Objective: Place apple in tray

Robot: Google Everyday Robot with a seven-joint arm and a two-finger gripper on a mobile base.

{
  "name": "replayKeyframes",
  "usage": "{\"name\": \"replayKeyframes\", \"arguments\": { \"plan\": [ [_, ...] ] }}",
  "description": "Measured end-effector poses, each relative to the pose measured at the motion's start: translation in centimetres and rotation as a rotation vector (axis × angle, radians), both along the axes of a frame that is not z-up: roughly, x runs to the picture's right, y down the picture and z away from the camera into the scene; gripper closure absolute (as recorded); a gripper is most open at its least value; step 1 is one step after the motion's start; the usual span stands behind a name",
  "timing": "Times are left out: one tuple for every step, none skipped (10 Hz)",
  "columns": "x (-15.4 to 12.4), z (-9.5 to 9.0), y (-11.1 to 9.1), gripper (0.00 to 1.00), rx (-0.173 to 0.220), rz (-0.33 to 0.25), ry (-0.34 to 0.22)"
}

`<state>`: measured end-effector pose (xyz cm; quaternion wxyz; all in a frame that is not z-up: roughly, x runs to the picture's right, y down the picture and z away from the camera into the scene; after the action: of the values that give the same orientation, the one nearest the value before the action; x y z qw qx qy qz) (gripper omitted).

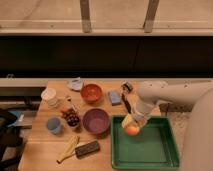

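Observation:
The apple (132, 130) is small, pale yellow with an orange-red blush. My gripper (130, 124) is part open around it from above. It holds the apple just over the far left part of the green tray (152, 150), near the tray's back left corner. I cannot tell whether the apple touches the tray floor. The tray lies at the front right of the wooden table, and nothing else shows inside it. My white arm (165, 95) reaches in from the right.
A purple bowl (96, 120) stands just left of the tray. A red-orange bowl (91, 92) and a blue sponge-like block (115, 97) lie behind. Grapes (71, 118), a blue cup (54, 125), a white cup (49, 96), a banana (68, 149) and a dark bar (87, 148) sit further left.

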<state>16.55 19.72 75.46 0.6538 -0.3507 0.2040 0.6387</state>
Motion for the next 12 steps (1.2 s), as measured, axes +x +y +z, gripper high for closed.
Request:
{"name": "replayKeyframes", "arguments": {
  "plan": [
    [0.07, -0.02, 0.02, 0.59, 0.000, 0.001, 0.001],
    [0.15, -0.02, 0.06, 0.59, 0.000, 0.002, 0.002],
    [0.01, 0.02, 0.04, 0.59, -0.001, 0.000, 0.000],
    [0.03, 0.03, 0.08, 0.59, -0.002, 0.000, 0.000],
    [0.05, 0.03, 0.09, 0.59, -0.002, 0.000, 0.000],
    [0.05, 0.02, 0.09, 0.59, -0.002, 0.001, 0.000],
    [0.08, 0.01, 0.10, 0.59, -0.002, 0.001, 0.001],
    [0.09, 0.02, 0.11, 0.62, -0.002, 0.001, 0.001],
    [0.14, 0.04, 0.12, 0.68, -0.002, 0.000, -0.002],
    [0.25, 0.10, 0.23, 0.72, -0.003, -0.012, -0.005],
    [0.05, 0.34, 0.31, 0.69, -0.004, -0.038, -0.008],
    [-0.17, 0.57, 0.50, 0.61, -0.008, -0.047, -0.005]
  ]
}}
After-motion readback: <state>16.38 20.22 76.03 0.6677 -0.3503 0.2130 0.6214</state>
